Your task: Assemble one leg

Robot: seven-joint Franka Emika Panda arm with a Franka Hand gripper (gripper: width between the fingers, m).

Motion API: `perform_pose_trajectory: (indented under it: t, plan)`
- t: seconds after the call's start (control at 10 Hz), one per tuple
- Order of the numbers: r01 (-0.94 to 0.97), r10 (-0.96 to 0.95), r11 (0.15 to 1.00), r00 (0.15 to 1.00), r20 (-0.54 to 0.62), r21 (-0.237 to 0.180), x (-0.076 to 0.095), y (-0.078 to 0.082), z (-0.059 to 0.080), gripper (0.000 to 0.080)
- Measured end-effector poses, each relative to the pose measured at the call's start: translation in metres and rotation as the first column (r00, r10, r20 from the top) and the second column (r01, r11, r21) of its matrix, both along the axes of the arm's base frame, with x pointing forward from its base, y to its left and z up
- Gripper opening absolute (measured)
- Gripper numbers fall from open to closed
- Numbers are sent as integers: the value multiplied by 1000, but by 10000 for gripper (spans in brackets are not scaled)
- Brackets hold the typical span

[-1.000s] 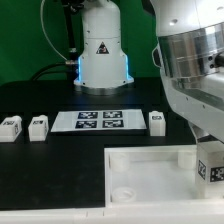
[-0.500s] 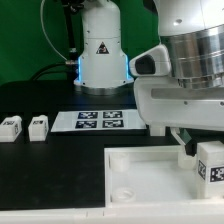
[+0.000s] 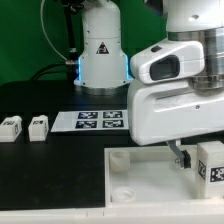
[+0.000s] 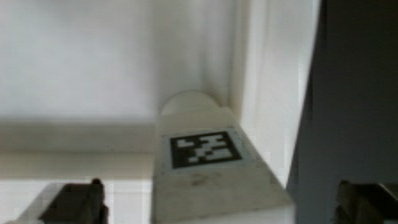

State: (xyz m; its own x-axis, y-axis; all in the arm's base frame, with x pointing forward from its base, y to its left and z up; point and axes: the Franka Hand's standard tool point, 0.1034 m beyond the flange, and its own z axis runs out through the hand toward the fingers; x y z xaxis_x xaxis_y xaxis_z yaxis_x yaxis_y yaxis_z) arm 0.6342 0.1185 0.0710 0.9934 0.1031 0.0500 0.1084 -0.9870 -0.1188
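A leg [image 4: 210,150], a white block with a square tag, stands in the corner of the large white tray [image 4: 71,90] in the wrist view. My gripper [image 4: 219,205] is open above it, with one dark fingertip [image 4: 75,200] on each side of the leg and a gap between each and the leg. In the exterior view this leg [image 3: 210,163] stands at the tray's [image 3: 140,160] right side, and one finger [image 3: 183,156] shows just to its left below the arm's body. Two more legs [image 3: 10,126] [image 3: 38,126] lie at the exterior view's left.
The marker board [image 3: 95,120] lies behind the tray, in front of the arm's base [image 3: 100,55]. The arm's white body [image 3: 180,90] hides the table to the right of the marker board.
The arm's body has swung toward the exterior view's left and lower, and it now hides the leg that stood right of the marker board. The leg on the tray has stayed put.
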Motion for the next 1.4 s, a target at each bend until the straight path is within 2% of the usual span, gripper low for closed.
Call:
perform_pose_trajectory:
  t: [0.1, 0.2, 0.3, 0.4, 0.5, 0.6, 0.7, 0.8, 0.9, 1.1, 1.4]
  plan:
    - [35, -35, 999, 999, -4, 1, 0, 0, 0, 535]
    - [50, -50, 999, 999, -6, 2, 0, 0, 0, 382]
    - [58, -58, 998, 998, -7, 2, 0, 0, 0, 382]
    - [185, -185, 983, 983, -23, 3, 0, -2, 0, 382]
    - [273, -273, 962, 961, -35, 4, 0, -2, 0, 297]
    - [330, -330, 944, 943, -42, 4, 0, -2, 0, 297]
    - [527, -525, 850, 848, -71, 9, 1, -2, 0, 297]
    - [684, -681, 729, 726, -95, -2, 0, -1, 0, 297]
    - [784, -779, 621, 615, -119, -14, 0, 1, 0, 297]
    - [926, -914, 378, 368, -173, -25, -1, 3, -2, 296]
    - [993, -974, 95, 79, -214, -65, -1, 5, -2, 296]
